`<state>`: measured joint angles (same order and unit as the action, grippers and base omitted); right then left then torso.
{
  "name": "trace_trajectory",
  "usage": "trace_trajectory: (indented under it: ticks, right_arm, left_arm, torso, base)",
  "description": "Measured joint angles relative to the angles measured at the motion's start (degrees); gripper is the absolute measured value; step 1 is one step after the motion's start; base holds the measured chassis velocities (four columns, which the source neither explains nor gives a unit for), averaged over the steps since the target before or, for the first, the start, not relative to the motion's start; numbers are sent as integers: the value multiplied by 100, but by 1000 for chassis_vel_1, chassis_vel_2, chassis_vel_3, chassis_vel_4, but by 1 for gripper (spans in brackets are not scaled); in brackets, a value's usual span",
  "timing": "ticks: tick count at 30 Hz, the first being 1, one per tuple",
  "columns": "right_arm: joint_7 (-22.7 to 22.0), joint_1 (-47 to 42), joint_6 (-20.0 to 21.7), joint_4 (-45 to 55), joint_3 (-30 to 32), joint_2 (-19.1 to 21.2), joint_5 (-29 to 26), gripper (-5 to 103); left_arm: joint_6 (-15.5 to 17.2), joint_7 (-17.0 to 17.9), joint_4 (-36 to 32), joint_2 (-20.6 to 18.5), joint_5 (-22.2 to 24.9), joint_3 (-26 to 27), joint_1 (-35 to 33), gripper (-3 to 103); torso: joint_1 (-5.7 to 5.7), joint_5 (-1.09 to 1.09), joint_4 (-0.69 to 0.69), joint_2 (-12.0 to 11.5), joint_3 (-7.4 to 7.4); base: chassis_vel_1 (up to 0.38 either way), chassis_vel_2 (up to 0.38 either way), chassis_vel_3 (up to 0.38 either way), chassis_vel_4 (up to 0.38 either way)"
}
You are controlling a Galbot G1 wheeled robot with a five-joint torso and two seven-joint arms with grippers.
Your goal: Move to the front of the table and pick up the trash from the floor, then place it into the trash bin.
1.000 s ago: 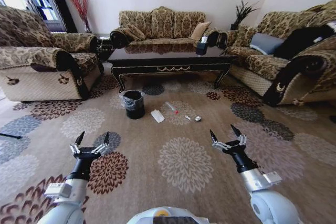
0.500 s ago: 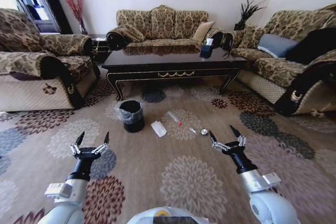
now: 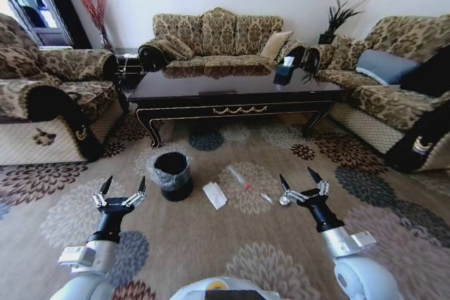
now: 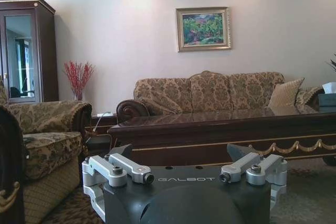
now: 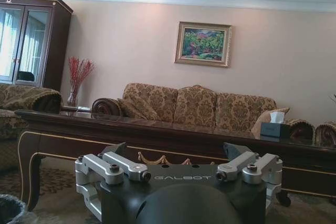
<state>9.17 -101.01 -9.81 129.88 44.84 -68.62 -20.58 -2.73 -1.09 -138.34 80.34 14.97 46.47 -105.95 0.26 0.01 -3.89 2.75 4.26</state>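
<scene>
Both grippers, left (image 3: 123, 189) and right (image 3: 302, 180), are being carried spread wide and empty above the carpet. The wrapper (image 3: 214, 195) and tube (image 3: 237, 176) are lying between the lined bin (image 3: 171, 174) and right gripper, before the coffee table (image 3: 232, 89), presumably awaiting a reach.

Too small to identify: pale bits of trash (image 3: 266, 197) beside right gripper (image 3: 304, 179); trash bin (image 5: 9, 208) fully in view.

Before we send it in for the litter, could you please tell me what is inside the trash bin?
The trash bin holds a crinkly clear plastic liner folded over its rim. Its inside looks dark, and no litter shows there, though the bottom is too shadowed to be sure.
</scene>
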Motion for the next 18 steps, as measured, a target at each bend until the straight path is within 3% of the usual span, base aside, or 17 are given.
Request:
trace_trajectory:
  ticks: [9, 18]
  right_arm:
    - [109, 10, -244, -47, -36, -17, -43, 100]
    - [134, 30, -371, -65, -29, -38, -35, 100]
  left_arm:
    - [-3, 2, 9, -14, 2, 6, 2, 100]
    - [-19, 4, 45, 2, -19, -13, 12, 100]
  torso:
    - [0, 0, 0, 0, 1]
    - [-2, 0, -1, 2, -1]
  base:
    - [-227, 218, 234, -219]
    - [-34, 60, 38, -48]
